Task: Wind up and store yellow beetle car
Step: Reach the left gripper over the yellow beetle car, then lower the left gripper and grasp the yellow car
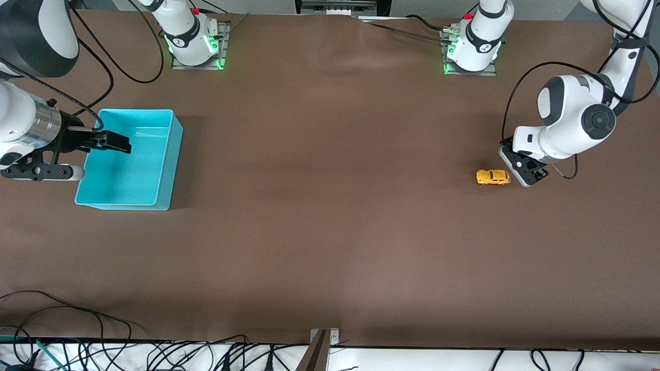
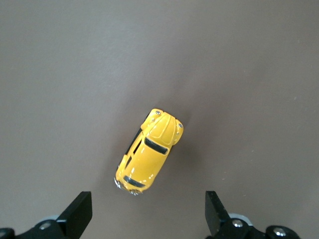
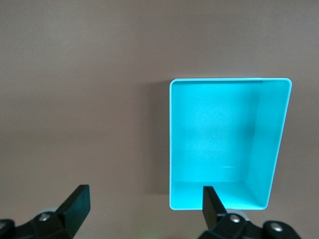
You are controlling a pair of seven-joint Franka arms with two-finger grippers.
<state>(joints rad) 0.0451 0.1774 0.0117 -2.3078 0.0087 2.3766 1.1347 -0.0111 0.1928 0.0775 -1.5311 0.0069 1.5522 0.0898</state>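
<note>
The small glossy yellow beetle car [image 2: 148, 152] sits askew below my released left tool [image 2: 148, 214]; gripping crookedly could flick it away, while my right tool [image 3: 141, 211] waits released over the cyan plastic bin [image 3: 179, 149].

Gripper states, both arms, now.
Left gripper: open, empty, over the yellow beetle car.
Right gripper: open, empty, at the cyan bin.

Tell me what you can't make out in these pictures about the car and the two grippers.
- Yellow beetle car: underside and any wind-up mechanism hidden by its own body in both views showing it.
- Left gripper: only open fingertips show in the left wrist view; the rest is cut off.
- Right gripper: one fingertip covers part of the cyan bin wall.
</note>
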